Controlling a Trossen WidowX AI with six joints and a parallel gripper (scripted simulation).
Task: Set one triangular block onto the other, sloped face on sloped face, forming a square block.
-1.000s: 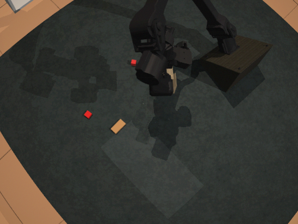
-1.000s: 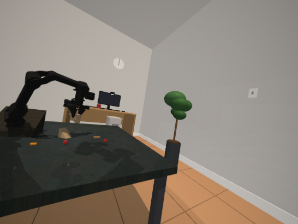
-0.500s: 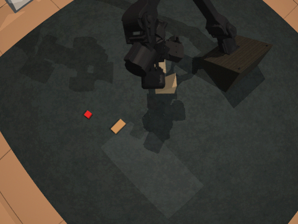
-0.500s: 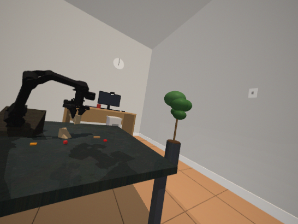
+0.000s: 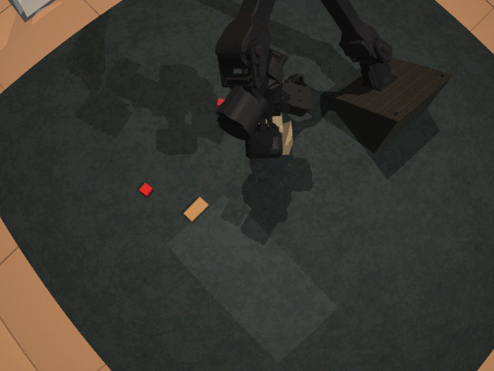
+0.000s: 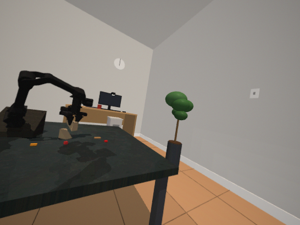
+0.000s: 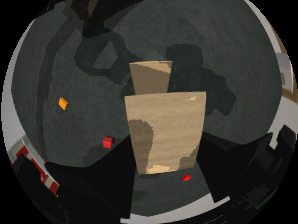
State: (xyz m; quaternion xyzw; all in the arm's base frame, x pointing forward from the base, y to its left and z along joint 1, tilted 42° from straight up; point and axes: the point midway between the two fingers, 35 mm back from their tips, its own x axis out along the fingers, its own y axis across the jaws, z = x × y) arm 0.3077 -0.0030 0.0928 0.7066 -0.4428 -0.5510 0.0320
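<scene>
My gripper (image 6: 74, 122) (image 7: 162, 135) is shut on a tan triangular block (image 6: 73, 126) (image 7: 167, 127) and holds it above the table. In the top view the arm hides most of this held block (image 5: 278, 121) and the fingertips. The other triangular block (image 6: 65, 134) (image 7: 151, 82) stands on the table, lower than the held one and close beside it in the exterior view. Its right end (image 5: 288, 144) shows past the gripper in the top view. In the wrist view the held block covers part of it. Contact between the blocks cannot be told.
A red cube (image 5: 221, 102) (image 6: 65, 142) (image 7: 108, 142) and an orange piece (image 6: 33, 144) (image 7: 63, 103) lie near the lower block. Another red cube (image 5: 146, 189) (image 6: 106, 141) (image 7: 186, 177) and a flat tan block (image 5: 195, 209) (image 6: 97, 138) lie farther off. The arm's dark wooden base (image 5: 407, 92) stands behind.
</scene>
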